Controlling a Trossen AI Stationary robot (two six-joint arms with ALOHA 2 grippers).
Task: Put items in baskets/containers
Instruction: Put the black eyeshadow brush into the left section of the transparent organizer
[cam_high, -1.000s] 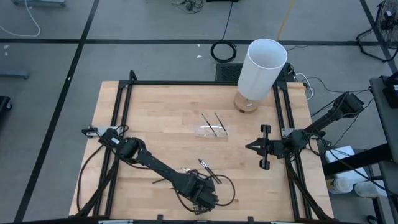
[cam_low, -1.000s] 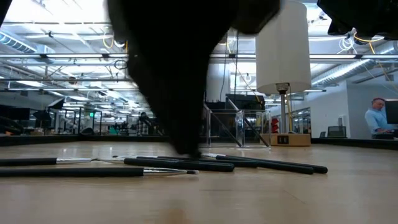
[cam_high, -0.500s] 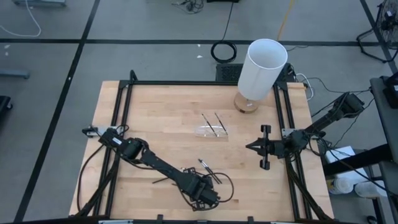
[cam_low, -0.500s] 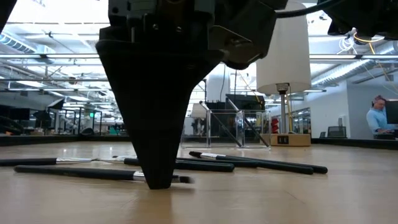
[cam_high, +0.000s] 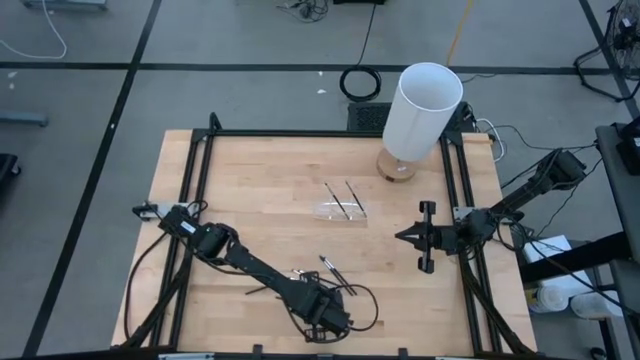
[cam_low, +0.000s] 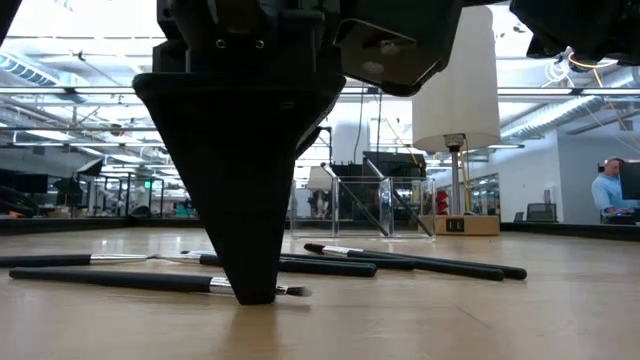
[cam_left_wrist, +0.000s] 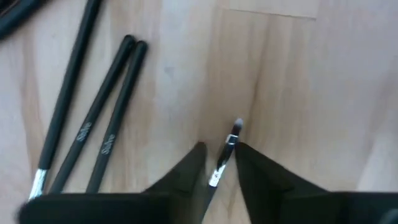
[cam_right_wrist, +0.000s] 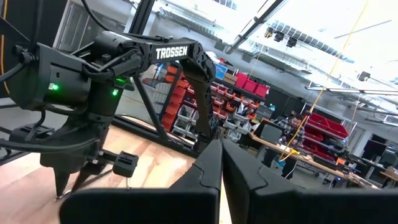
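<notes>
So the left gripper (cam_left_wrist: 219, 163) sits at the bottom centre of the high view, tips down on the wood, its fingers nearly closed around the silvery ferrule end of one brush (cam_low: 150, 281). In the left wrist view there's just a sliver of gap either side of the stick, so it looks pinched or about to be, but a firm clamp isn't certain.

The risk: that grab is way out near the bristle end, not the middle. On a lift the long handle could swing down, pivot in the fingers, or slide right out. The other brushes (cam_left_wrist: 99, 124) lie close by, so a dangling handle could drag them around too.

The clear tray (cam_high: 340, 209) is mid-frame, with two brushes already on it. The right gripper (cam_high: 420, 237), fingers almost together and empty, waits at the right edge.
</notes>
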